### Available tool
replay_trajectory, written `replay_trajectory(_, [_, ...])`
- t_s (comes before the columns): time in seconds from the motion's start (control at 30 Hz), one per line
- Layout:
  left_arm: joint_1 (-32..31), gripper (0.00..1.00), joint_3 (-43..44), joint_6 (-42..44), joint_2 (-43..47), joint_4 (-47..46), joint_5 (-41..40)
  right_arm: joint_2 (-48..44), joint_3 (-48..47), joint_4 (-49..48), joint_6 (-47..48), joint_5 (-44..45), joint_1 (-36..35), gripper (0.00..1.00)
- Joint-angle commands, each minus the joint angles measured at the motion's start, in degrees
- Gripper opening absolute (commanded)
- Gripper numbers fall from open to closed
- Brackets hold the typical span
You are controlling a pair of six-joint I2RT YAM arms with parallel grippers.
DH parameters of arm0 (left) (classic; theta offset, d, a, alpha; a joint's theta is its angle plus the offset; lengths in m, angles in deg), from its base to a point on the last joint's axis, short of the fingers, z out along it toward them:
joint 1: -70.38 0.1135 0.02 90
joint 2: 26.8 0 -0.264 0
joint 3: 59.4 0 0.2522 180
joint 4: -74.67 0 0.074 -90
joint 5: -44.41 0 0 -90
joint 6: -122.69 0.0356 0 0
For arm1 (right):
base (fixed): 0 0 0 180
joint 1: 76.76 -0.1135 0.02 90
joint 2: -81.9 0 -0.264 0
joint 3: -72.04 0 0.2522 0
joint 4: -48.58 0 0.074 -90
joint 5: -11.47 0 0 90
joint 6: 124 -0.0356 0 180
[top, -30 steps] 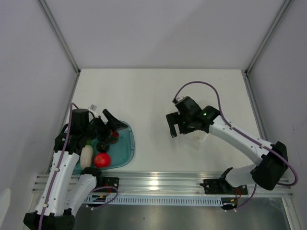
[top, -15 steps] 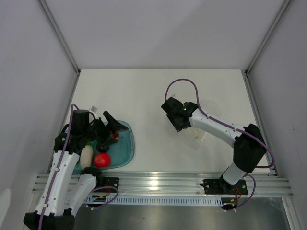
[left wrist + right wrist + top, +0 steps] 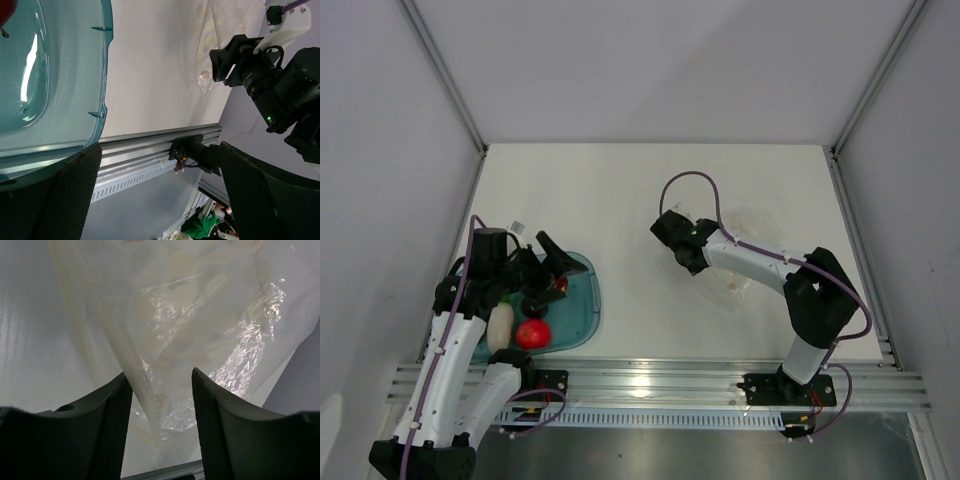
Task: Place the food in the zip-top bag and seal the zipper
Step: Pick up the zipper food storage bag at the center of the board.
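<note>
Right fingers [image 3: 107, 430] narrower over one bag [image 3: 200, 315]

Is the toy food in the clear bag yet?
Out: the red fruit lies in the teal tray, white piece beside it, apart from the zip-top bag.
</note>
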Motion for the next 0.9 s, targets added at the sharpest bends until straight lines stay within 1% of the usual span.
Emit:
replay_trajectory(0.0, [-0.04, 0.99, 1.75, 1.4, 0.05, 0.21, 0.63, 1.48, -0.63, -1.97, -0.01, 4.41, -0.17, 0.51])
replay_trajectory(0.1, [-0.04, 0.99, 1.92, 1.57, 0.13, 1.09, -0.69, 3.41, -1.42, -2.06, -1.15, 6.43, -0.08, 0.41])
replay_trajectory(0.17, [0.05, 0.99, 1.83, 1.57, 0.22, 1.44, -1.22, 5.25, -2.04, -1.71, -2.2, 7.22, -0.08, 0.38])
replay_trajectory(0.23, [0.05, 0.99, 1.66, 1.66, 0.31, 1.88, -1.74, 6.57, -3.36, 0.13, -3.96, 8.37, 0.44, 0.31])
replay_trajectory(0.27, [0.05, 1.0, 1.74, 1.66, 0.4, 2.4, -2.09, 6.58, -3.71, 0.66, -5.01, 8.46, 0.62, 0.19])
replay_trajectory(0.3, [0.05, 0.99, 1.92, 1.75, 0.4, 2.67, -2.53, 6.32, -3.71, 0.66, -5.29, 8.72, 0.62, 0.11])
replay_trajectory(0.37, [-0.04, 0.99, 2.27, 1.92, 0.4, 3.28, -3.32, 4.83, -3.36, -0.03, -5.29, 8.72, 0.53, 0.0])
replay_trajectory(0.57, [0.13, 1.0, 3.5, 1.92, -0.13, 6.89, -8.6, 1.49, -2.57, -0.65, -4.76, 6.97, 0.53, 0.0])
replay_trajectory(0.7, [0.22, 1.0, 4.56, 1.84, -2.23, 8.21, -11.14, -1.5, -3.44, 0.05, -4.32, 4.86, 0.62, 0.0])
replay_trajectory(0.83, [0.31, 0.99, 5.61, 1.57, -4.87, 10.05, -15.27, -4.67, -7.12, 2.24, -3.27, -1.28, 0.53, 0.0])
replay_trajectory(0.87, [0.31, 1.0, 5.61, 1.83, -5.48, 10.23, -15.72, -5.28, -8.1, 2.94, -3.44, -4.17, 0.62, 0.0])
